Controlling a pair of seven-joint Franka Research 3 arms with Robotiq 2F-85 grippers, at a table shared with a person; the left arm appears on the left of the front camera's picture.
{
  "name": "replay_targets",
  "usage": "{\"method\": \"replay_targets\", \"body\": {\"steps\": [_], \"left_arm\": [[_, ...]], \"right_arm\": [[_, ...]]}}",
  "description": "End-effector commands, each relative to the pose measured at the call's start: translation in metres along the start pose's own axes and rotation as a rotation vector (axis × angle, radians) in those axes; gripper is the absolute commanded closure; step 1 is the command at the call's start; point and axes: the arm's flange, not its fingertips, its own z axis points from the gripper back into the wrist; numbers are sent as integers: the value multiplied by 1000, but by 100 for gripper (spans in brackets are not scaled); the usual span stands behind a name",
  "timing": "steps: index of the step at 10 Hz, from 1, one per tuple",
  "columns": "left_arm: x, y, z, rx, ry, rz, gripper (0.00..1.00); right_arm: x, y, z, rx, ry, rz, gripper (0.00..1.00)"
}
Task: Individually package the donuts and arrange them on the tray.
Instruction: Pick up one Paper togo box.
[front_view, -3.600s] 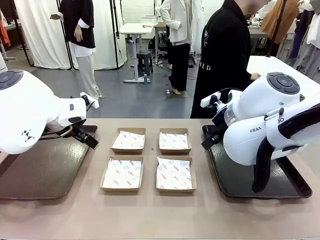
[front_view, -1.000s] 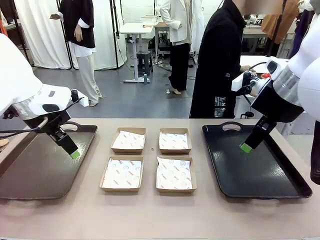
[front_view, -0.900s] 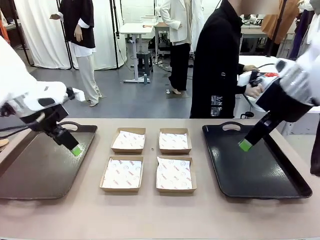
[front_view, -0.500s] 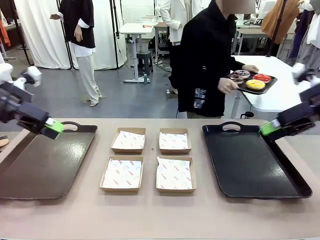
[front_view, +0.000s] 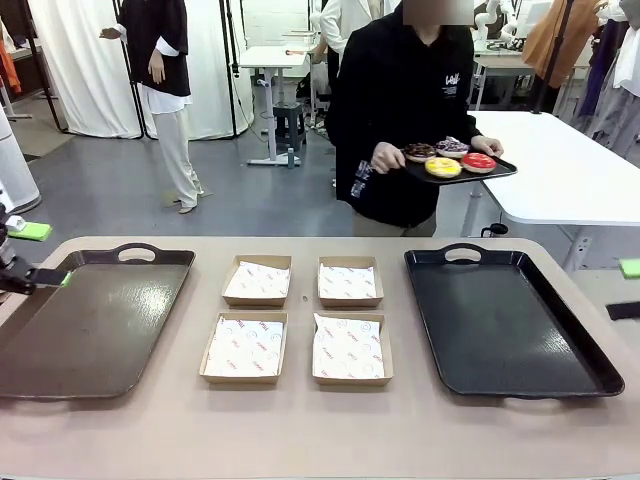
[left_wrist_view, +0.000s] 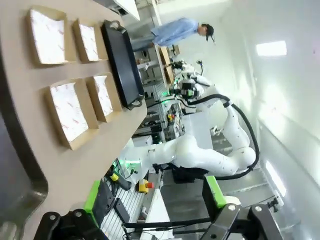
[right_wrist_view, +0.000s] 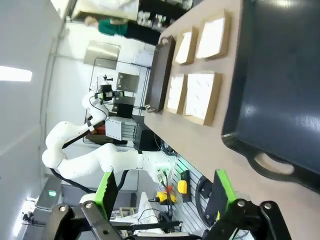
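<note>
Beyond the far edge of the table a person holds a small black tray (front_view: 497, 172) with the donuts on it. They are a chocolate one (front_view: 420, 151), a sprinkled one (front_view: 452, 147), a yellow one (front_view: 443, 167) and a red one (front_view: 478, 161). My left gripper (front_view: 40, 255) is at the far left edge beside the dark left tray (front_view: 90, 330); it is open with nothing in it (left_wrist_view: 152, 195). At the far right edge my right gripper (front_view: 628, 288) sits beside the black right tray (front_view: 510, 340), also open with nothing between its fingers (right_wrist_view: 165, 192).
Four shallow cardboard boxes lined with printed paper lie in a two-by-two block between the trays: (front_view: 257, 280), (front_view: 350, 282), (front_view: 245, 347), (front_view: 350, 349). Both wrist views look sideways along the table, over the boxes (left_wrist_view: 70, 112) (right_wrist_view: 202, 97). A white table (front_view: 570, 175) stands behind the person.
Both arms have swung outward off the trays to the table's sides. The person has turned from the white table to face mine, carrying the tray of donuts closer.
</note>
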Motion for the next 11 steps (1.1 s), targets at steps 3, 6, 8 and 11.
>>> {"method": "replay_targets", "body": {"steps": [3, 6, 8, 11], "left_arm": [[-15, 12, 35, 46, -92, 52, 0], [-17, 17, 43, 124, -91, 81, 0], [-17, 16, 46, 61, -117, 69, 0], [-17, 16, 46, 61, -117, 69, 0]], "right_arm": [[-27, -3, 1, -1, 3, 50, 0], [-25, 2, 9, -14, -53, 60, 0], [-18, -7, 16, -16, -7, 27, 0], [-18, -7, 16, -16, -7, 27, 0]]}}
